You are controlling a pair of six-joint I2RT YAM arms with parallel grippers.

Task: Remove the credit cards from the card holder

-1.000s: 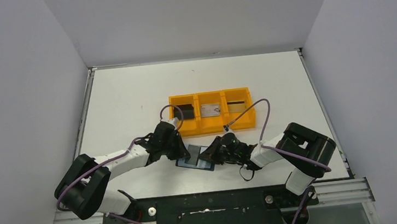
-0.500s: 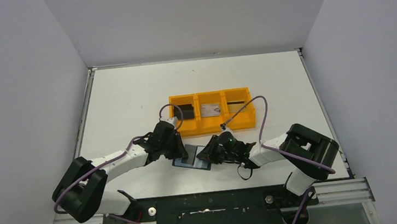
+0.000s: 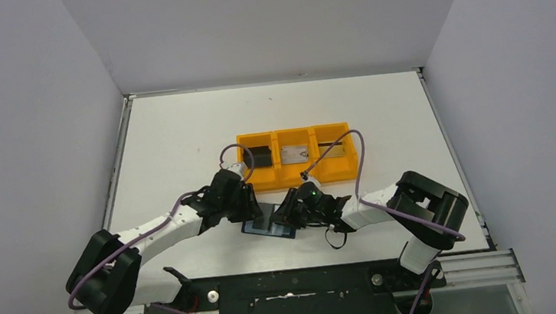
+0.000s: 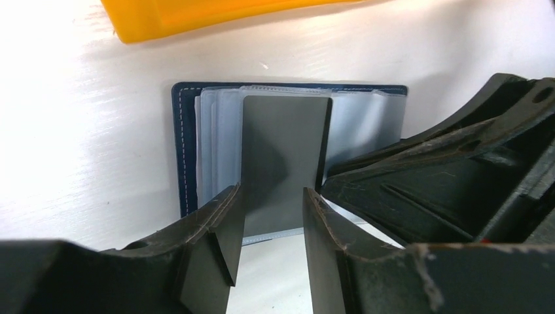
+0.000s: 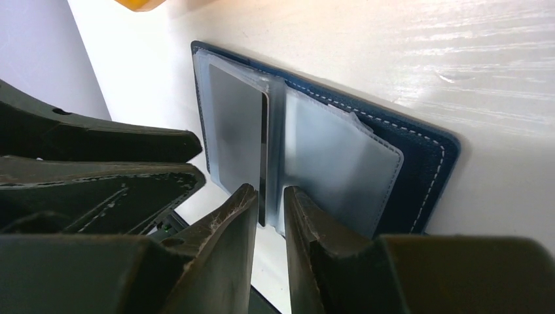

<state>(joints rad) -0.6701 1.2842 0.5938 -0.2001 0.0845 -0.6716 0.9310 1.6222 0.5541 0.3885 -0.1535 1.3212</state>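
The card holder [image 3: 270,227] lies open at 6 o'clock from the orange tray [image 3: 338,173], with a grey credit card [image 4: 285,150] among its clear sleeves. The card looks thin, light, stiff and slippery — best pinched by its long edge. The left claw [image 4: 271,193], at the holder's 9 o'clock, is apart. The right claw [image 5: 269,191], at 3 o'clock, is a little apart around the card's edge.
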